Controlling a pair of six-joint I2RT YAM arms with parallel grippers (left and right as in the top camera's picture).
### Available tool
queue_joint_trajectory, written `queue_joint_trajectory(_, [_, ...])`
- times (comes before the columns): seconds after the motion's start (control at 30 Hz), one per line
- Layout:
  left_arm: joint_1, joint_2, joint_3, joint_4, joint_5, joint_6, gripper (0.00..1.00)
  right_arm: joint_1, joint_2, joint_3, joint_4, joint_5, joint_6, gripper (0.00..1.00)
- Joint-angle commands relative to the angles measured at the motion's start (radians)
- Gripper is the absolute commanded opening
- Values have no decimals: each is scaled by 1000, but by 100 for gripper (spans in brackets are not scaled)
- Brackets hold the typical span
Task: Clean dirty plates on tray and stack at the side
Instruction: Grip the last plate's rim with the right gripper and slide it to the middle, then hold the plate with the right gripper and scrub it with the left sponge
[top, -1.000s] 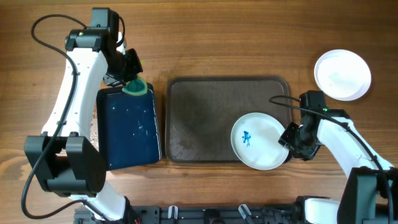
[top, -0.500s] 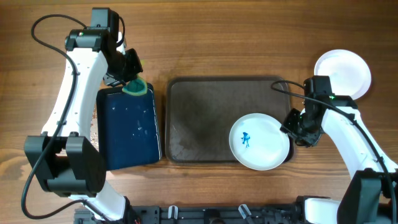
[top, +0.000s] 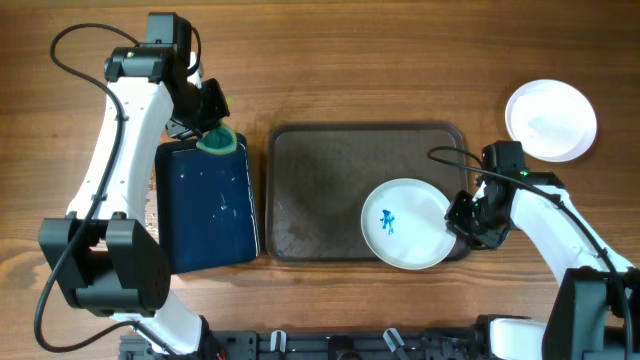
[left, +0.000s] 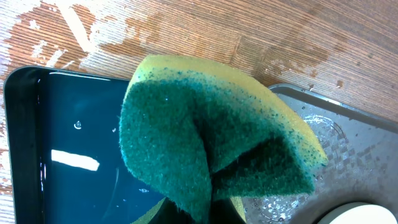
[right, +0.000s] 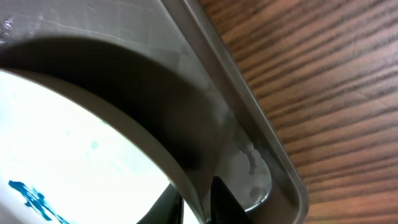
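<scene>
A white plate with a blue smear lies at the right end of the dark grey-brown tray. My right gripper is closing on that plate's right rim; in the right wrist view the rim passes between the fingers beside the tray's rim. A clean white plate lies on the table at the far right. My left gripper is shut on a green and yellow sponge, held over the top edge of the blue tray. A third plate is not visible.
The dark blue tray holds water and sits left of the grey tray. Wet patches mark the wood behind it. A cable loops over the grey tray's right corner.
My right gripper has slid the smeared plate a little to the left along the tray. The left arm and sponge have not moved.
</scene>
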Motion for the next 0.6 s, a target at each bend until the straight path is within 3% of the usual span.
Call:
queue_joint_trajectory(0.0, [-3,6,5,-1,-1,21,4,4,7,-6,31,-23,-3,9])
queue_joint_trajectory(0.23, [-3,6,5,-1,97,20,4,18,7,-3,333,-285,-180,5])
queue_joint_trajectory(0.43, [-139,10,-2,31,198,18,4,174,7,-3,306,-177,-130,5])
queue_joint_trajectory(0.57, [-290,91,-2,117,198,-88,4,182,7,-3,310,-142,-77,5])
